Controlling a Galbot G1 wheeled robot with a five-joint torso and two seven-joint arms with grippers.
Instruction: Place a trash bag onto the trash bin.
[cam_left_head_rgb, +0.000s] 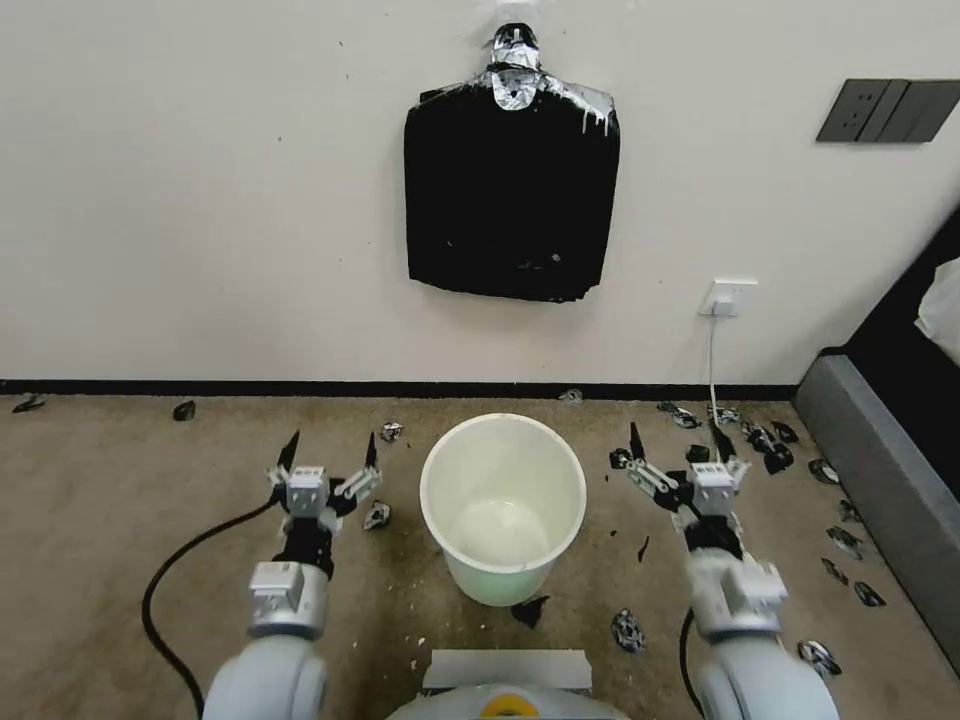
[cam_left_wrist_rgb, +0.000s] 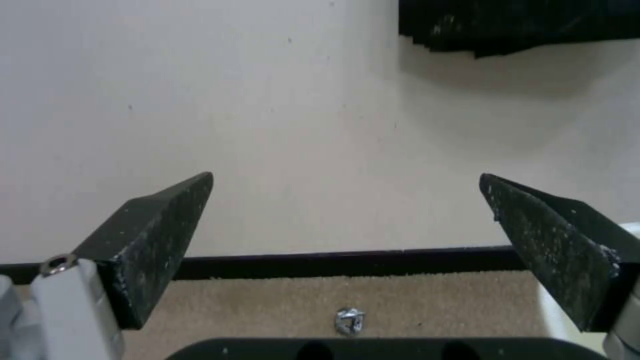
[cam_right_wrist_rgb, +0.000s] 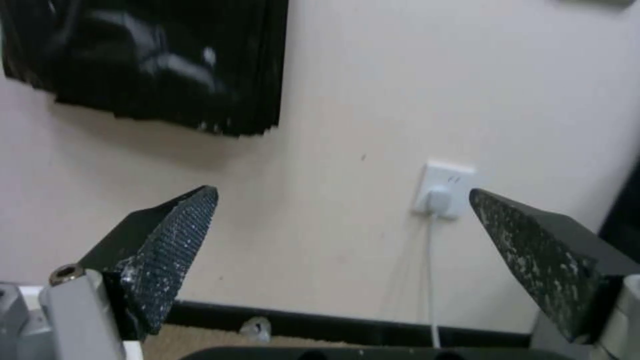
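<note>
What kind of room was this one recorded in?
Probably an indoor room set up for testing: beige carpet against a plain wall, a wall socket, a stack of black bags taped up, the trash bin on the floor.

A tan, short-pile carpeted floor (cam_left_head_rgb: 120, 520) fills the lower half of the frame. At its centre stands a round cream-white plastic trash bin (cam_left_head_rgb: 503, 508), open and upright. Small torn black plastic scraps (cam_left_head_rgb: 765, 445) litter the carpet, thickest at the right, beside a grey padded furniture edge (cam_left_head_rgb: 880, 480).
</note>
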